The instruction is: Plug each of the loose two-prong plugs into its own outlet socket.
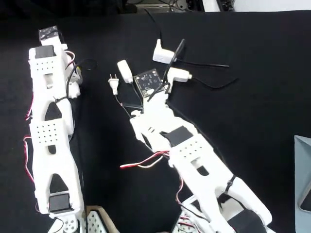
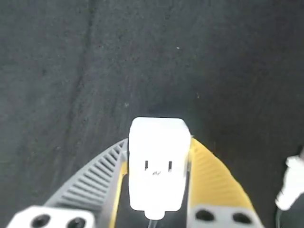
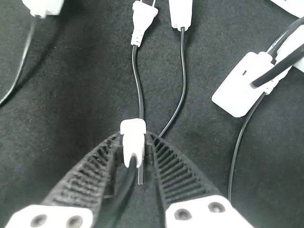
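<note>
Outlet socket (image 2: 158, 166), white with two slots, is gripped inside the left tool (image 2: 159, 142) over the black counter (image 2: 95, 71); a small white plug (image 3: 133, 135) on a black cord (image 3: 138, 85) is pinched at the right tool's (image 3: 134, 141) tips.

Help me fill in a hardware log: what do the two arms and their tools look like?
Both the left arm and right arm are white printed shells with hole grids, black motors and loose red, white and black wires. The left tool has one grey ribbed finger and one yellow; the right tool has two black ribbed fingers.
</note>
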Robot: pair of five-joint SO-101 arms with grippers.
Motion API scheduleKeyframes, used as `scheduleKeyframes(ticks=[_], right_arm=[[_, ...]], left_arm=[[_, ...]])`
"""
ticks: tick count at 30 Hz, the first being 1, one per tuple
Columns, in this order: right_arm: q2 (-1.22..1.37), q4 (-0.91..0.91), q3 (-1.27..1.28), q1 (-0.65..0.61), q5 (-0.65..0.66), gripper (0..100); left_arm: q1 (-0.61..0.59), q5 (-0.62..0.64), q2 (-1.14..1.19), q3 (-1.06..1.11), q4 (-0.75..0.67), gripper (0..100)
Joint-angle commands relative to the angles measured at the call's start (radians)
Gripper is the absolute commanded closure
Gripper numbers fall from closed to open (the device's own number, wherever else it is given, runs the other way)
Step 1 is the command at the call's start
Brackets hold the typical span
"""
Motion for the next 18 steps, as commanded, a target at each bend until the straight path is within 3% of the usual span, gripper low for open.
scheduleKeyframes(ticks=[1,6,12,18], right_arm=[[0.002,-0.014,-0.008,0.009,-0.005,98.7],[0.001,-0.014,-0.008,0.011,-0.008,98.7],[0.002,-0.02,-0.008,0.014,-0.005,98.7],[0.002,-0.02,-0.008,0.014,-0.003,98.7]], left_arm=[[0.042,-0.13,-0.023,-0.16,0.144,97],[0.053,-0.207,-0.034,-0.16,0.15,97],[0.053,-0.396,-0.035,-0.15,0.152,97],[0.061,-0.486,-0.216,-0.064,0.152,97]])
